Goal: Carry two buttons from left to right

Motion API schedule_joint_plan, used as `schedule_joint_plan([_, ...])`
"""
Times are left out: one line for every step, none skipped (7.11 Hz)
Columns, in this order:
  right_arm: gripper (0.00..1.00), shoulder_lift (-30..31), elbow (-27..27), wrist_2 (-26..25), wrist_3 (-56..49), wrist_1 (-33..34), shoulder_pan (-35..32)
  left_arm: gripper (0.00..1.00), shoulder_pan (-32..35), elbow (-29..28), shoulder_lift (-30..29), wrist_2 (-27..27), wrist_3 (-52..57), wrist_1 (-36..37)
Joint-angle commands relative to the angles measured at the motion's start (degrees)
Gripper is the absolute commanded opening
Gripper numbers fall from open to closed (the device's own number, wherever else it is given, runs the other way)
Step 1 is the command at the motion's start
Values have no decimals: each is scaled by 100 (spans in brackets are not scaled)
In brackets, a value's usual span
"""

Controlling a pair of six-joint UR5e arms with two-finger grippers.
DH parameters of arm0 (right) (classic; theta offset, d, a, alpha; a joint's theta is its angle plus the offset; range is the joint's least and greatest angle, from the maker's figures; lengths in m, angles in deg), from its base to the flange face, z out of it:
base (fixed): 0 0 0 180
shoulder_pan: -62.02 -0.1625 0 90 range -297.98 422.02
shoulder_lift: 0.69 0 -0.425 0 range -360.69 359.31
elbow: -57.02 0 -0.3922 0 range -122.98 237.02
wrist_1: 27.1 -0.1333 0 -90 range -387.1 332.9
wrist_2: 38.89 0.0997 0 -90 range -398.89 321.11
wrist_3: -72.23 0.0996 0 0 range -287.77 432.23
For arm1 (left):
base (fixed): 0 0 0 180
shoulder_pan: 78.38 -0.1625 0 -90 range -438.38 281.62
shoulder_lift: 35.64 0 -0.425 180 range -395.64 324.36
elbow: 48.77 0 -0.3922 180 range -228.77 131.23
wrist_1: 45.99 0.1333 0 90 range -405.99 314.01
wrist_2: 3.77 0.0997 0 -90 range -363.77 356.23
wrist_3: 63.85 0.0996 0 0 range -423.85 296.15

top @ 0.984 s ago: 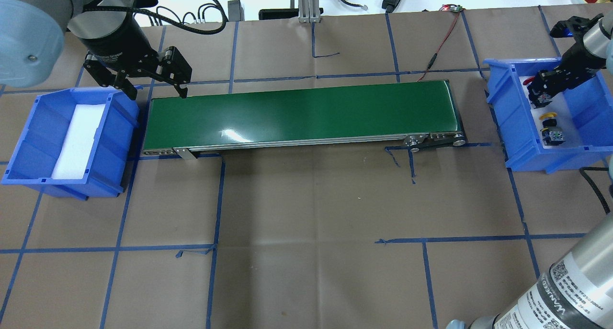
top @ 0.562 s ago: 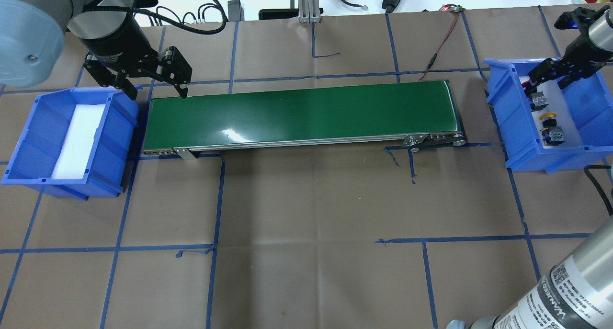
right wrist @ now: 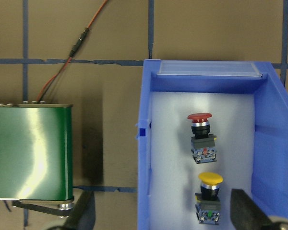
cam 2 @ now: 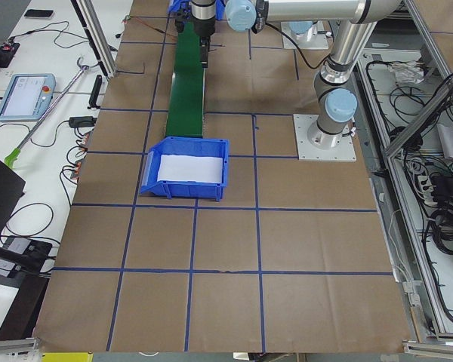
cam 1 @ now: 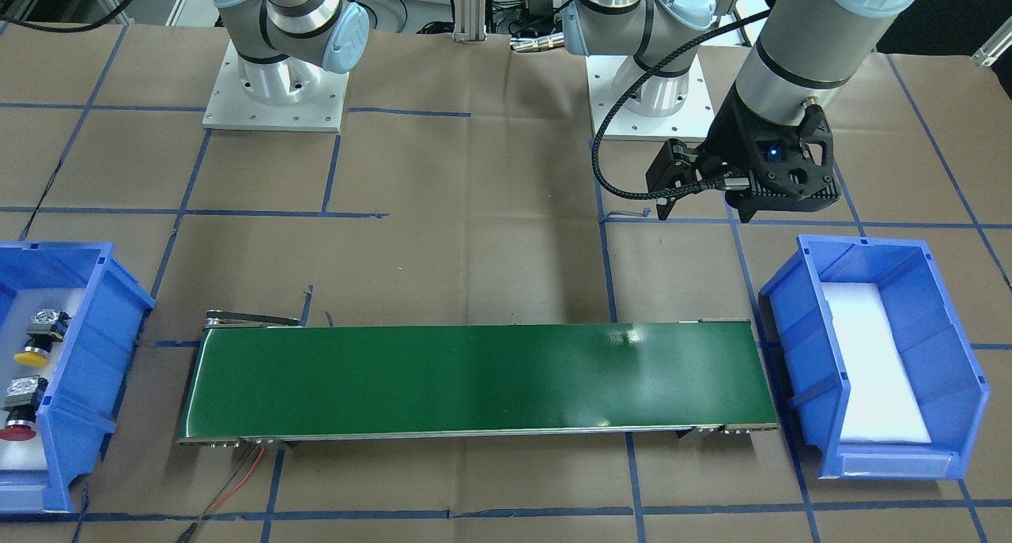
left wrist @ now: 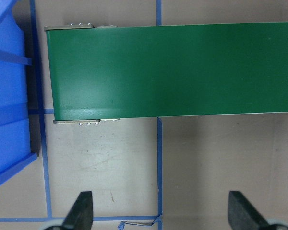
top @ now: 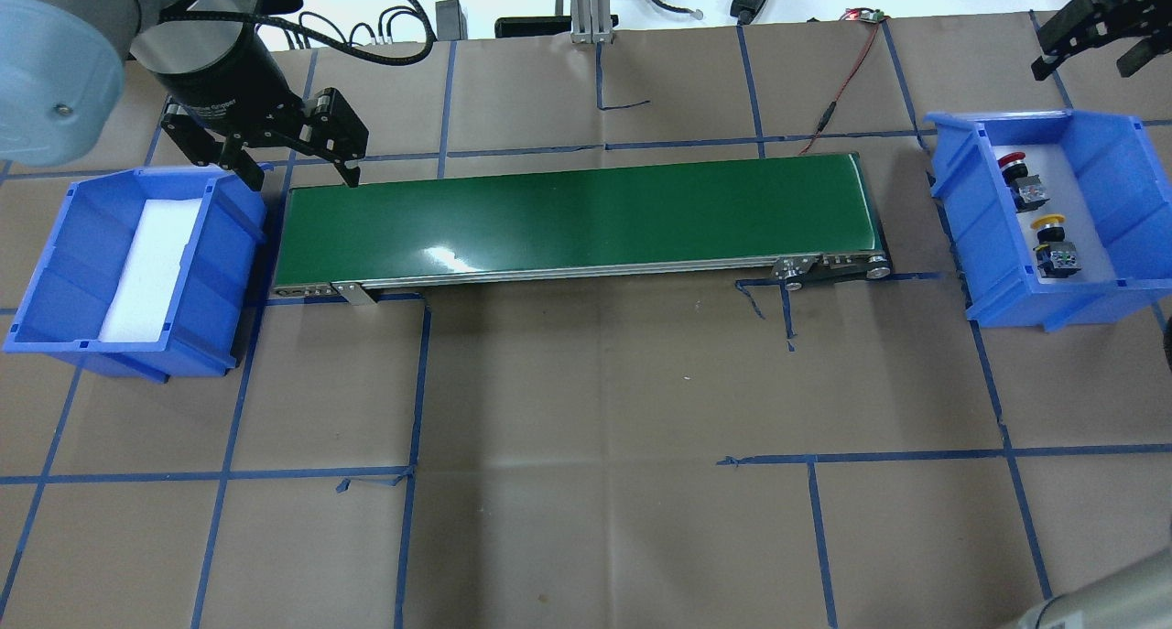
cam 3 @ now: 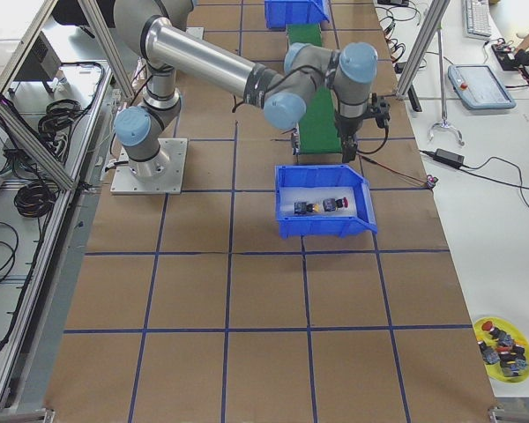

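Observation:
Both buttons lie on the white foam in the right blue bin [top: 972, 244]. The red button [top: 1016, 175] is at the far end and the yellow button [top: 1051, 241] is nearer, each with a black-grey body. The right wrist view looks down on the red button [right wrist: 202, 135] and the yellow button [right wrist: 210, 194]. My right gripper [top: 1093, 38] hangs open and empty, high beyond the bin's far edge. Over the conveyor's left end, my left gripper [top: 300, 173] is open and holds nothing.
A green conveyor belt [top: 577, 217] runs between the two bins. The left blue bin [top: 224, 272] holds only a white foam pad. A red wire [top: 847, 80] trails from the belt's far right corner. Cables and a metal post stand beyond the table's far edge.
The right gripper opened off the red button, left it in the bin, then rose and drew back toward the far right corner. The left gripper has barely moved.

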Motion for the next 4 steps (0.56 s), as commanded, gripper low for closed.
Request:
schedule_joint_plan([100, 448, 4, -64, 941, -583, -1419, 100, 0, 0, -1, -12, -5, 0])
schedule_joint_plan([100, 491, -31, -290, 1265, -629, -2202, 100, 0, 0, -1, -12, -5, 0])
schedule_joint_plan([100, 474, -57, -501, 2625, -699, -2575, 100, 0, 0, -1, -12, -5, 0])
schedule_joint_plan([100, 483, -145, -538, 3004, -700, -2718, 100, 0, 0, -1, -12, -5, 0])
